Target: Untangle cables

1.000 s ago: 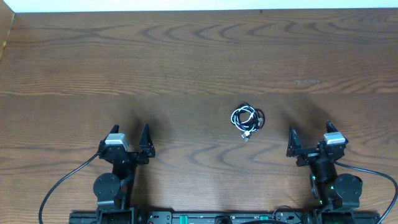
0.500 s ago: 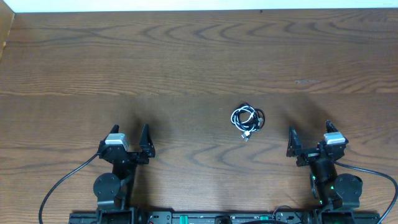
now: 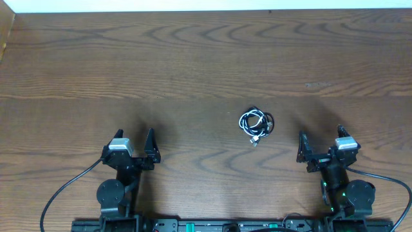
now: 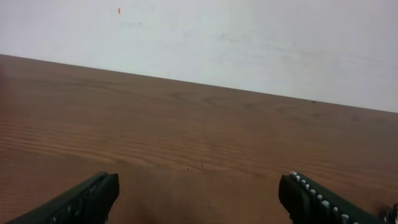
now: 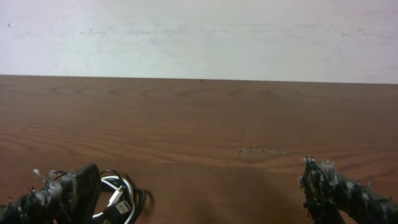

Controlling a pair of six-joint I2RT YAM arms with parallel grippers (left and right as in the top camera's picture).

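Overhead: small tangled coil of thin white and black cables (image 3: 256,124), right of centre on the dark wood-grain bench (image 3: 193,58). Left pincer (image 3: 134,136) and right pincer (image 3: 320,138) are apart, empty and clear of the coil. Untangling not begun; the next move is likely a reach to the coil.
Left wrist: bare bench, white wall (image 4: 249,37).
Right wrist: coil near one finger.

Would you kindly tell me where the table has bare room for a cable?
Bare: the far half up to the wall, and the strip between the left gripper and the cables. Crowded only there, toward the right gripper.
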